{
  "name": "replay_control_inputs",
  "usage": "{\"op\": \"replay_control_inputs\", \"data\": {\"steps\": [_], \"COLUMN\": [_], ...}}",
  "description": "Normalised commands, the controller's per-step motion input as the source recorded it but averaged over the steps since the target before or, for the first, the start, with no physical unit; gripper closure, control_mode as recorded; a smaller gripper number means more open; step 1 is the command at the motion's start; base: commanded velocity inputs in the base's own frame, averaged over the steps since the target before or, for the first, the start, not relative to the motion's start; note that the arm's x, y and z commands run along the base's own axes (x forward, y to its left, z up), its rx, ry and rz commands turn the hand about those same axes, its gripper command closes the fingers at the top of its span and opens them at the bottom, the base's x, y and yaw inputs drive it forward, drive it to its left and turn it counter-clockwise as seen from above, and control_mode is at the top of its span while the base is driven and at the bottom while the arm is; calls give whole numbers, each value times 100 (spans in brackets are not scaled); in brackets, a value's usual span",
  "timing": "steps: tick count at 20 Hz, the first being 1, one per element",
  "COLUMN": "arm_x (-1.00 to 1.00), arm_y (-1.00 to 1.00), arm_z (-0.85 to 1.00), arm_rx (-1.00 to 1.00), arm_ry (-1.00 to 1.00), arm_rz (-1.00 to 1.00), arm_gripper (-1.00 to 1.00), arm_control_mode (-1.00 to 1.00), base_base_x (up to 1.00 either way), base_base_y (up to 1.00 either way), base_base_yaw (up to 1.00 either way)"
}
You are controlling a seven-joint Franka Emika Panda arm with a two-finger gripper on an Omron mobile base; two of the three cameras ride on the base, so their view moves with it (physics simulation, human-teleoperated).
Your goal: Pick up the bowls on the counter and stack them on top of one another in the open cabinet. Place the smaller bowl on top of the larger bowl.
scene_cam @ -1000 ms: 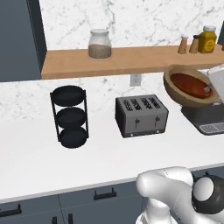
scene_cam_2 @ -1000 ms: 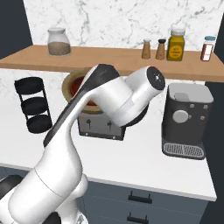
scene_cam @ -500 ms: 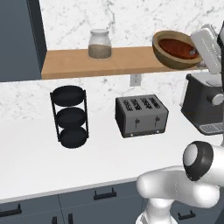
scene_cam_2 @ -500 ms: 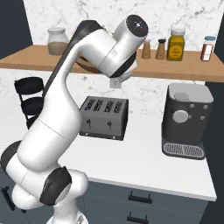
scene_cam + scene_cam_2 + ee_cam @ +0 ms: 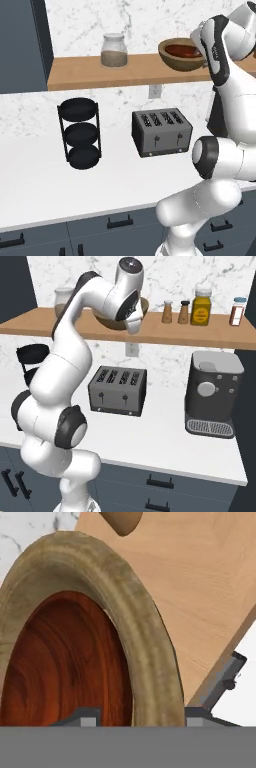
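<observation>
You have the gripper (image 5: 204, 44) closed on the tan bowl (image 5: 181, 58) rim, red bowl (image 5: 181, 50) nested inside, above the wooden shelf (image 5: 125, 72) right of the jar (image 5: 113, 50). Keep them level while carrying.

The larger bowl (image 5: 182, 56), light tan wood with a thick rim, was upright at the level of the wooden shelf (image 5: 125, 71). The smaller bowl (image 5: 181, 50), glossy dark reddish-brown, sat nested inside it. Both were well above the white desk (image 5: 60, 185).
</observation>
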Motion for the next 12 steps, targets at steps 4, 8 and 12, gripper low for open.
{"op": "replay_control_inputs", "data": {"steps": [4,8,12], "arm_x": [100,100,21], "arm_y": [21,38,8], "arm_z": [-36,-22,-3], "arm_rx": [0,0,0], "arm_ry": [7,4,-1], "arm_rz": [-24,-24,-20], "arm_gripper": [100,-100,-100], "arm_control_mode": [-100,-100,-100], "base_base_x": [0,0,0], "base_base_y": [0,0,0], "base_base_yaw": [0,0,0]}}
